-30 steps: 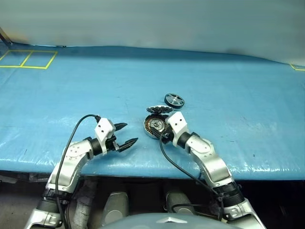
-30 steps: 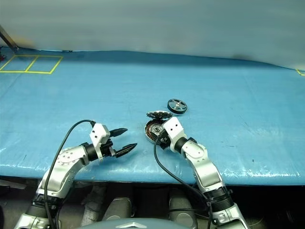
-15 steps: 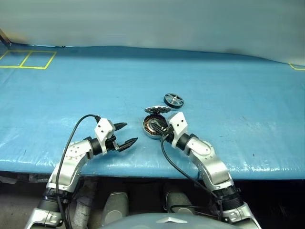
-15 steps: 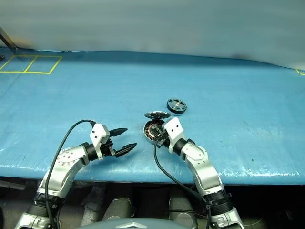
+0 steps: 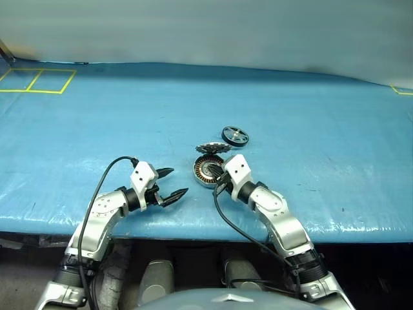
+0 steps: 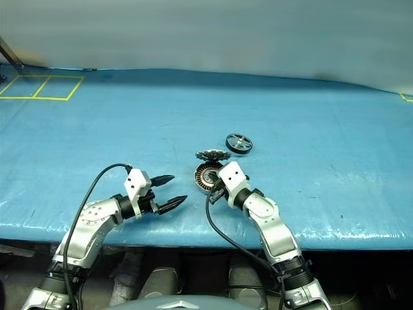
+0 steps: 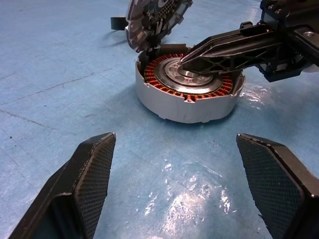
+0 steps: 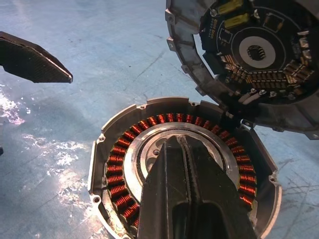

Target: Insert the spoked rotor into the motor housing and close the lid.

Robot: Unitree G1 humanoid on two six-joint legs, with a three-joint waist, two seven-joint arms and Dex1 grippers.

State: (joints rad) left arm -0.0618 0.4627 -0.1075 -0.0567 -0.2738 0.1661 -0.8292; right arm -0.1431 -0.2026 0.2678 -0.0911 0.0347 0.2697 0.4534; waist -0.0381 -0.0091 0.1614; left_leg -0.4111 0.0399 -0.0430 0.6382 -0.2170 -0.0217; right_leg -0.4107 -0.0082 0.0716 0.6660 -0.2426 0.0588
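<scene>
We stand at a long table (image 5: 97,116) covered in a glossy, slightly wrinkled blue sheet that catches glare near its front edge, with yellow taped squares (image 5: 39,79) at its far left corner and a plain pale wall (image 5: 206,29) behind. Near the front middle the motor housing (image 7: 187,89) sits flat with its copper windings up, its lid (image 8: 254,55) hinged open and tilted up at the far side, circuit face showing, and the spoked rotor (image 5: 235,135) lies just beyond, apart from them. Our right gripper (image 8: 182,149) is clenched, its fingertips pressed together over the housing's silver centre and holding nothing, while our left gripper (image 5: 169,183) hangs spread wide and empty near the housing's left.
</scene>
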